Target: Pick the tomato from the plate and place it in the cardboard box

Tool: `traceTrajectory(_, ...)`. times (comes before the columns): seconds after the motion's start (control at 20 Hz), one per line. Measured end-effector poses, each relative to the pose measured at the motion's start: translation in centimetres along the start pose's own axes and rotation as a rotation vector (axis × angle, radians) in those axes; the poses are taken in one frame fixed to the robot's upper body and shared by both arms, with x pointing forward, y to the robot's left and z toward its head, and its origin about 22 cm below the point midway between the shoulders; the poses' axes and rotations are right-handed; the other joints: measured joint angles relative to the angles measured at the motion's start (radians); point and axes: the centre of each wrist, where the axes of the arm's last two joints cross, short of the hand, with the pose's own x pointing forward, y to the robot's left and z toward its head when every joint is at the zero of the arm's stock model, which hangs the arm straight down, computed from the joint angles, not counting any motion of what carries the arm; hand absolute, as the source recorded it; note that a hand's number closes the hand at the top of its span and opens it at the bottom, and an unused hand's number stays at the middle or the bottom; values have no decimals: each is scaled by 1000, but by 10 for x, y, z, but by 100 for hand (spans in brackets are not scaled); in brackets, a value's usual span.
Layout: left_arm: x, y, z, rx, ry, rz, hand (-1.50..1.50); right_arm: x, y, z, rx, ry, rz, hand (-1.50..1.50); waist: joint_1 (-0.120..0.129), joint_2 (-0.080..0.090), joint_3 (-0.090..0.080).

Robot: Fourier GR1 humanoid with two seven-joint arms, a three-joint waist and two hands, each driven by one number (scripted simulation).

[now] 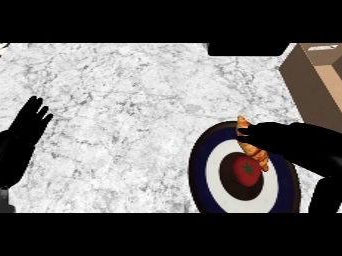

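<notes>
One tomato (247, 170) on plate (203, 165); one croissant (252, 147); right hand (307, 142) unclear; left hand (19, 137) open.

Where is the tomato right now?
In the head view the tomato sits at the centre of the ringed plate, lower right, beside a croissant and just under the right hand.

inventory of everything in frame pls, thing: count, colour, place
tomato: 1, red with green stem, centre of the plate
croissant: 1, golden brown, on the plate's upper part, partly under the right hand
plate: 1, dark blue and white rings, lower right of the counter
cardboard box: 1, tan, open, upper right
counter: 1, white-grey marble
dark object: 1, black, top edge, cannot identify
left hand: 1, black, left edge, open, resting
right hand: 1, black, over the plate's upper right, fingers unclear
</notes>
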Motion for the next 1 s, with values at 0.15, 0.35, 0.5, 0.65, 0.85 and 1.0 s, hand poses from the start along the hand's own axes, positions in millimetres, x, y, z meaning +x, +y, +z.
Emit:
traceTrajectory(0.15, 3, 2, 1, 3, 2, -3, 0, -2, 0, -6, -3, -19, -3, -150, 1, 0, 0)
traceTrajectory(0.35, 8, 9, -1, 7, 4, -11, 0, -3, 10, -6, -27, -42, 3, -150, -1, 0, 0)
traceTrajectory(0.5, 5, 8, 4, 4, 6, -11, 0, 4, 9, -14, -37, -44, 27, -150, 1, 0, 0)
traceTrajectory(0.65, 1, 7, -2, 4, 5, -6, 0, 3, 13, -16, -33, -27, 51, -150, -1, 0, 0)
traceTrajectory(0.85, 0, 6, 0, 4, 3, -14, 0, 5, 19, -30, -22, -13, 62, -150, 1, 0, 0)
traceTrajectory(1.0, 3, -3, -3, 5, 9, -7, 0, 10, 16, -31, -15, -2, 72, -150, 0, 0, 0)
